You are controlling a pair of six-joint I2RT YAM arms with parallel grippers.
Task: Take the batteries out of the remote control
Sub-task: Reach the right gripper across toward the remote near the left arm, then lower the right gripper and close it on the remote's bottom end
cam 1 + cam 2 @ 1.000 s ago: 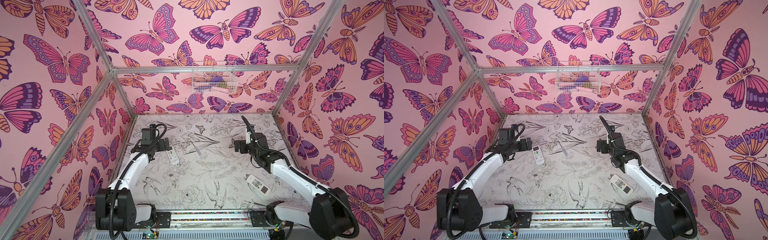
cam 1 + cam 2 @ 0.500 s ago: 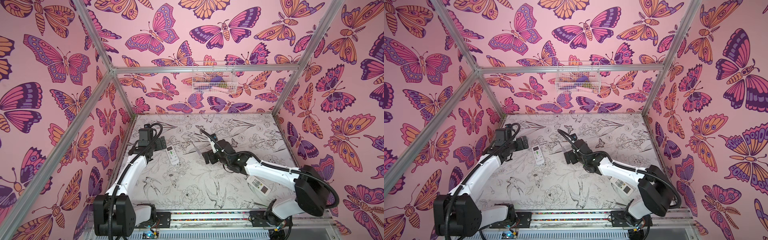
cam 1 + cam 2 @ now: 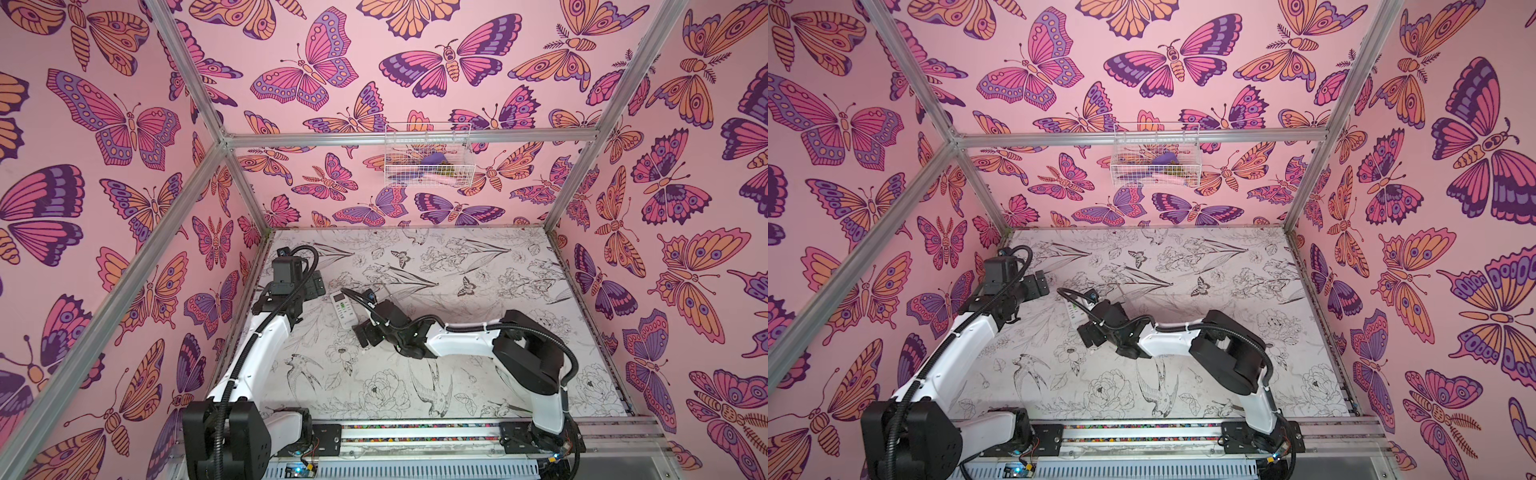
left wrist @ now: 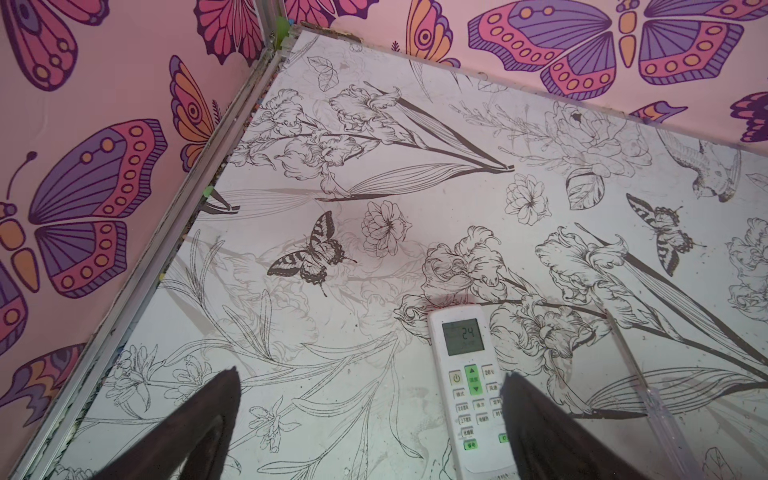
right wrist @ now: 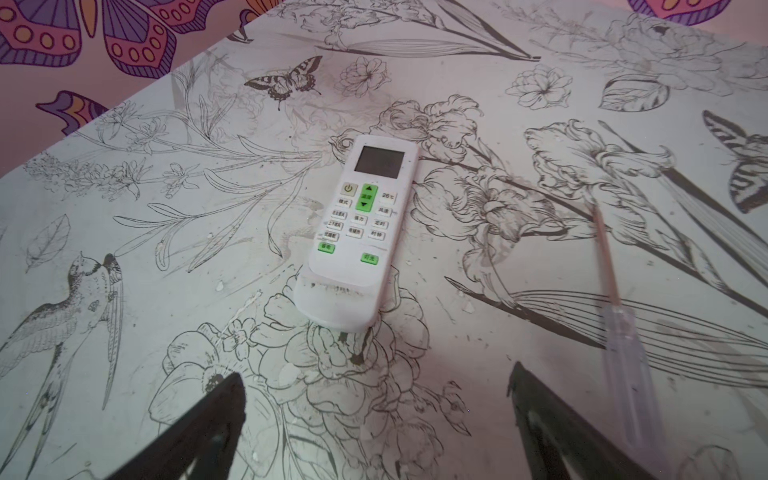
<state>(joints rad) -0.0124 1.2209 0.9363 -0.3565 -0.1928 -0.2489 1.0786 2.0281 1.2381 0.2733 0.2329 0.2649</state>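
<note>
The white remote control [image 3: 343, 309] with green buttons lies face up on the left half of the table, its display lit in the left wrist view [image 4: 469, 386]. The batteries are hidden; the remote's back does not show. My left gripper [image 3: 315, 284] hovers open just left of the remote's far end, and one finger [image 4: 540, 419] overlaps the remote's edge in its own view. My right gripper [image 3: 365, 332] has reached across the middle and stands open just short of the remote's near end [image 5: 361, 224], with nothing between its fingers.
A slim clear-handled screwdriver [image 5: 611, 282] lies on the table beside the remote, on the side away from the left wall [image 4: 640, 374]. A white wire basket [image 3: 428, 156] hangs on the back wall. The left wall's rail [image 4: 137, 274] runs close to my left gripper.
My right arm has swung from the right side across to the left, and its gripper now sits at the remote's near end. My left gripper has edged slightly toward the back wall.
</note>
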